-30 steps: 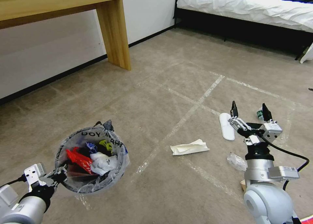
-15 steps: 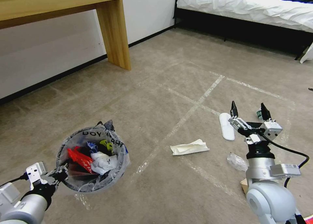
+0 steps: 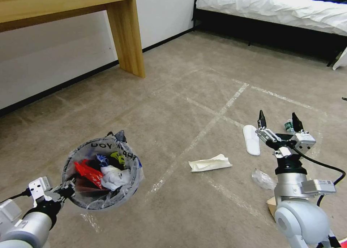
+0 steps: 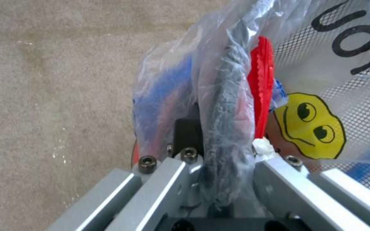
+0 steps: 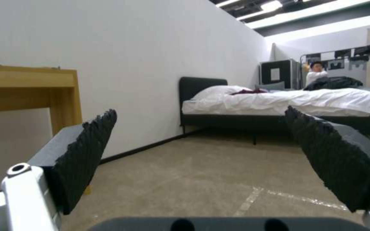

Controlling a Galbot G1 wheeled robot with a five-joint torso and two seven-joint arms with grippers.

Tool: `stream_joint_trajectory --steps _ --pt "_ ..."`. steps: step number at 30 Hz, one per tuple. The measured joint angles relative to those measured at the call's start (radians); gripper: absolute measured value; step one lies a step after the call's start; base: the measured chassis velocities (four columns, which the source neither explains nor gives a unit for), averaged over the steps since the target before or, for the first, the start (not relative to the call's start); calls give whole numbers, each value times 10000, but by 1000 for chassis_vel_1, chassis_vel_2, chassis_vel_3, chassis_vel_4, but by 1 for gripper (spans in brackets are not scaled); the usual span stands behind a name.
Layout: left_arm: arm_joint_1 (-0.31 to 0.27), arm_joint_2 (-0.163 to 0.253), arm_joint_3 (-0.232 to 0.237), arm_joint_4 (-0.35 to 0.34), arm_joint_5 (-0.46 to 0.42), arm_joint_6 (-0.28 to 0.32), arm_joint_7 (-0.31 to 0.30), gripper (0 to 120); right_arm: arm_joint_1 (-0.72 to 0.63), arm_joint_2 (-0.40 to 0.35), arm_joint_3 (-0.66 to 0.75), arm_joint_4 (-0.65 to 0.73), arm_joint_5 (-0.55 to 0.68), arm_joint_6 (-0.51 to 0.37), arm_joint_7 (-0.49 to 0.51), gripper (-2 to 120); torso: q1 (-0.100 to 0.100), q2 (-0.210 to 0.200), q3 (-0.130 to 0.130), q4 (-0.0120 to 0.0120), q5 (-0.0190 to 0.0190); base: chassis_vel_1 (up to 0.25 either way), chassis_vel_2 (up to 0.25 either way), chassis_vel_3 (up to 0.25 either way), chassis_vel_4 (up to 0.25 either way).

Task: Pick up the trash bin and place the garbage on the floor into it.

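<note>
- The bin (image 3: 101, 177) hung low over the floor (image 3: 188, 96) on the robot's left, carried by its near rim; red wrappers, a white tissue and dark scraps already lay inside it.
- The left end effector (image 3: 65, 194) was clenched on that rim, and in the left wrist view the fingers (image 4: 279, 179) pinched the mesh wall and the bunched liner (image 4: 228, 96) together.
- Judged from this, the bin is light and fairly stiff, but the liner is thin and slippery, so a hold on film alone could slide; a grip across rim and wall looked the safe one.
- The tissue (image 3: 210, 163) lay flat on the floor between the two arms: soft, weightless, best pinched at a raised fold.
- The sole (image 3: 251, 139) lay just beside the right end effector (image 3: 279, 122): flat, thin, probably flexible, likely easiest taken by an edge or the end.
- A clear wrapper (image 3: 263, 178) lay near the right arm's base; crinkly and slick, it would want a firm pinch.
- A small bottle (image 3: 288, 125) sat behind the right fingers, partly hidden; round, it may roll.
- The right end effector was released, jaws spread wide, held above the floor and grasping nothing.
- A bench (image 3: 126, 35) stood by the wall and a bed (image 3: 274, 6) well beyond.
</note>
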State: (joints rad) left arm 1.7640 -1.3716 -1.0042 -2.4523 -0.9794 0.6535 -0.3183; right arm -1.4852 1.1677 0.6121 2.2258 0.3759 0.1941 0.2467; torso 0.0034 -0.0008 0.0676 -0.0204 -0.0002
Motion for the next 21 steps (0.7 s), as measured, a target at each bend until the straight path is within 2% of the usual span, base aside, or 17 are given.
stream_joint_trajectory --steps 8,21 --pt "106 66 -75 -13 28 5 -2 1 2 -60 36 41 -31 39 -4 100 0 -1 0 0 0 0 0 0 0" --pt "90 -121 -101 -129 82 10 17 1 -61 -49 140 116 -91 70 -18 100 0 -2 -1 0 0 0 0 0 0"
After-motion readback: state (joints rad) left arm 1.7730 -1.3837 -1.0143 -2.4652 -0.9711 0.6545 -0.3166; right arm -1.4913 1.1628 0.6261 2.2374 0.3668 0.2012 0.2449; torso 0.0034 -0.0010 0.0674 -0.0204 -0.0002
